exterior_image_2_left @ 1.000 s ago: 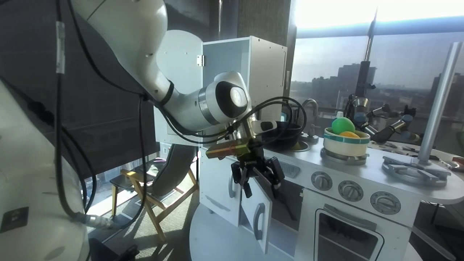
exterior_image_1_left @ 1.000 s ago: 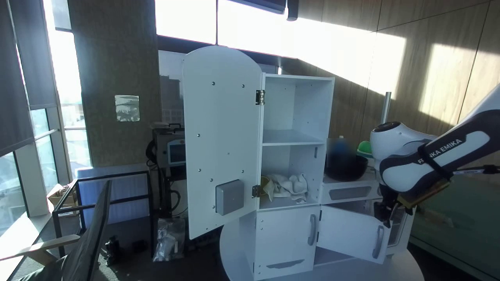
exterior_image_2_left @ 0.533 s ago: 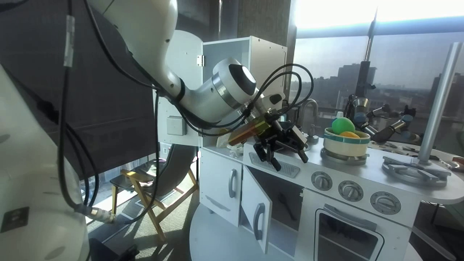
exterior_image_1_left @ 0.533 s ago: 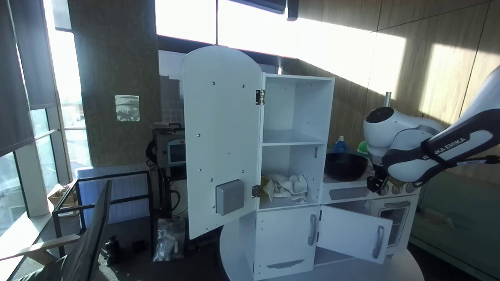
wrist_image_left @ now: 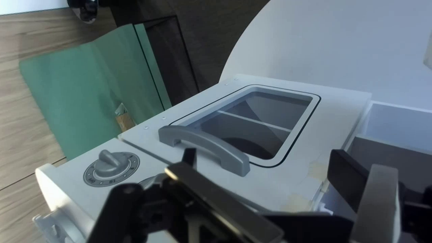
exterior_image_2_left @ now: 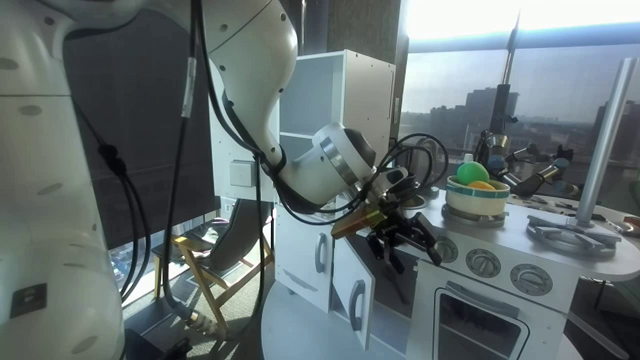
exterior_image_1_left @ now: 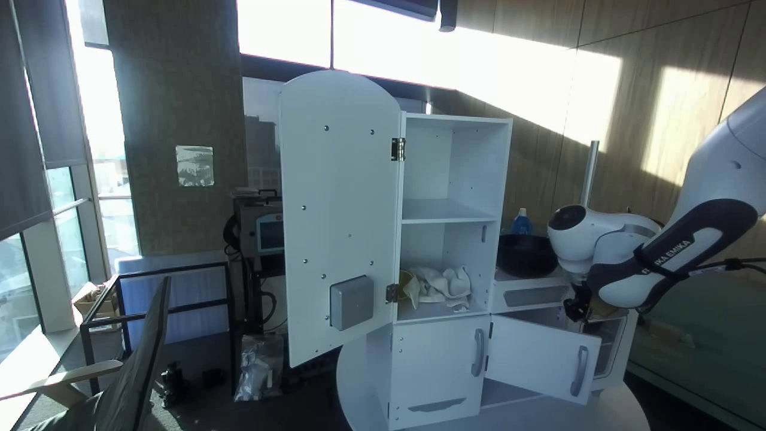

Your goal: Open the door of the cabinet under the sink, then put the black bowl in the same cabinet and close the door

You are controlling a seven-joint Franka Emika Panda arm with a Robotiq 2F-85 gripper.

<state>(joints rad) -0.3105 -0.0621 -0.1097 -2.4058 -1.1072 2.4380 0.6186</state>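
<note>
White ctr (exterior_image_2_left: 515,237), sunlit wd wall (exterior_image_1_left: 604,108)

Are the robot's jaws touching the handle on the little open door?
Apart. In both exterior views, the jaws are higher than the handle, with a visible gap separating the two.

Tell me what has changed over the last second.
The open hand rose from near the top of the door, then came partway back down, shifting toward the oven. Nothing was visibly taken hold of or let go. The door stands open as before, and the black bowl has stayed put.
</note>
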